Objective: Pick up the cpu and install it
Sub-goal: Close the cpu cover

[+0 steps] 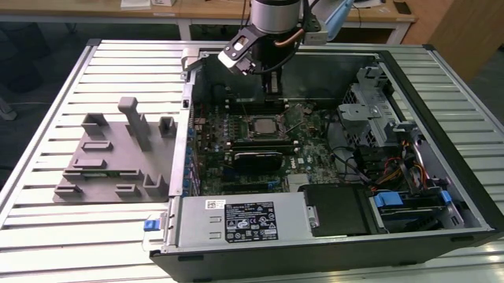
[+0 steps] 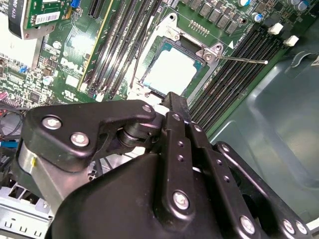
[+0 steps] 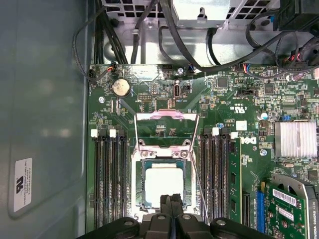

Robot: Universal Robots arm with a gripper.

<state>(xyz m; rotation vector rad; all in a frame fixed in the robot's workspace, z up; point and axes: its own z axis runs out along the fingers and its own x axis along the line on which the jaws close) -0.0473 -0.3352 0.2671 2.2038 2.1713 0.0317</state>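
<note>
The claw [image 3: 172, 201] hangs above the board with its two black fingers pressed together and nothing between them. In both wrist views its tip overlaps the near edge of the cpu [image 3: 163, 185]. The cpu lies flat in the black-framed socket [image 3: 141, 186]. It is a thin square with a pale, bright silver top, its sides parallel to the frame.

In the first wrist view a hinged metal load plate [image 3: 167, 116] stands open beyond the socket. Memory slots [image 3: 112, 179] flank the socket, and a coin battery [image 3: 120, 88] lies farther off.

The exterior view takes in the open computer case [image 1: 441, 76]. There the claw [image 1: 272, 88] is at twelve o'clock from the cpu [image 1: 264, 125], and grey holder blocks [image 1: 118, 156] stand on the slatted table [image 1: 47, 118] at nine o'clock from the case.
</note>
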